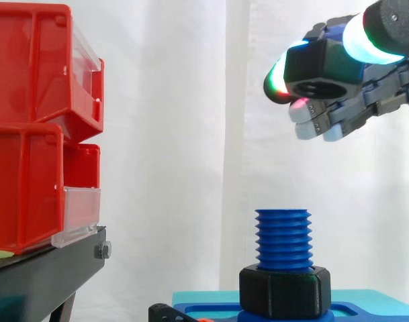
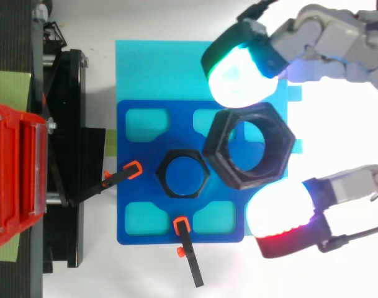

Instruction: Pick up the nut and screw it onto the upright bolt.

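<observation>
From the side, the hand [image 1: 357, 111] pinched a black, matte, six-sided nut [image 1: 322, 66] between its glowing pads, held in the air above and to the right of the upright blue bolt [image 1: 283, 238]. The bolt's coarse ribbed thread rose from a second black hex nut [image 1: 285, 290] at its foot, with glossy red bins [image 1: 29, 121] at the left. From above, the held nut's thick ring sat clamped between two rounded fingertips [image 2: 241, 77], over the smooth blue base plate [image 2: 133, 180].
</observation>
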Controlling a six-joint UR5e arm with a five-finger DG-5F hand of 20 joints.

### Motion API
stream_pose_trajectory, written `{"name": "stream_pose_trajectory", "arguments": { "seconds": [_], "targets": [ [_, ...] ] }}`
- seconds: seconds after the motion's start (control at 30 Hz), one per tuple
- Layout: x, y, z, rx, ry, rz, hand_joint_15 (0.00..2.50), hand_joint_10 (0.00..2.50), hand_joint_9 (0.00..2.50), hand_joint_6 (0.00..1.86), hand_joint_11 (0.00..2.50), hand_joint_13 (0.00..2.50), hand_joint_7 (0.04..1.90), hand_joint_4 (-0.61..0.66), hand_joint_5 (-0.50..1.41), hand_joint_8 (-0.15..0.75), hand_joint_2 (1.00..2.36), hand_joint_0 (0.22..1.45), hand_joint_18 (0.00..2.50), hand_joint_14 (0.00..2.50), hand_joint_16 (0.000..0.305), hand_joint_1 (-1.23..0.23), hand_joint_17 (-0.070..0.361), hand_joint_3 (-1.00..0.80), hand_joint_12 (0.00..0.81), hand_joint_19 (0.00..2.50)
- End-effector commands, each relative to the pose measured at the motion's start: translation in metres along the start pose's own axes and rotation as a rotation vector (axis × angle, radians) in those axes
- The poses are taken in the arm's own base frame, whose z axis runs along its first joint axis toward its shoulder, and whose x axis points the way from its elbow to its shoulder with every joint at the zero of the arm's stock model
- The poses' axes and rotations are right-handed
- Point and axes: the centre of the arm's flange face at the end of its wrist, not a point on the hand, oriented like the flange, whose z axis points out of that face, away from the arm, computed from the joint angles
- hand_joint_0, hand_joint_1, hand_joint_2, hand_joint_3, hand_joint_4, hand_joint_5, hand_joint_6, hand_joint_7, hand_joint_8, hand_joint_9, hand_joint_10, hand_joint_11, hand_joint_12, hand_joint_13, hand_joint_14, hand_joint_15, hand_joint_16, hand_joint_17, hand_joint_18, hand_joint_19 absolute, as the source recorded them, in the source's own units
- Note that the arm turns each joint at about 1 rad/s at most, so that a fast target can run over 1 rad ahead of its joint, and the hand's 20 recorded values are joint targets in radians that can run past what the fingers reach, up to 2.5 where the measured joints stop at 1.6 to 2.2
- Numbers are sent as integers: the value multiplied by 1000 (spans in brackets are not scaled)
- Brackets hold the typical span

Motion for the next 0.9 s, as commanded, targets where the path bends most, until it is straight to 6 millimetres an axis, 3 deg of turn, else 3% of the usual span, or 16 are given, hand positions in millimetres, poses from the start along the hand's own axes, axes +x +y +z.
{"name": "stream_pose_trajectory", "arguments": {
  "seconds": [0.0,0.17,0.33,0.37,0.63,0.87],
  "targets": [
    [5,-1,5,-1,6,-5,118,3,764,501,101,853,1390,249,-144,333,1000,593,676,3,41,-694,92,-500,387,378],
    [6,-1,5,-7,8,-19,98,3,760,501,104,835,1389,247,-144,331,1000,591,659,3,42,-695,94,-500,387,365],
    [19,-8,4,-3,25,-31,101,3,760,501,104,836,1383,252,-144,332,1000,590,665,3,42,-695,95,-500,388,380],
    [30,-12,5,-5,29,-29,98,3,760,501,100,836,1386,252,-144,332,1000,590,669,3,43,-694,96,-500,388,381],
    [30,-12,8,-10,16,-23,93,3,760,501,93,827,1381,255,-144,332,1000,590,671,2,45,-695,101,-500,390,394],
    [51,-22,10,-6,20,-24,87,2,763,501,99,836,1381,256,-143,338,1000,591,720,2,48,-695,107,-500,396,438]
  ]
}}
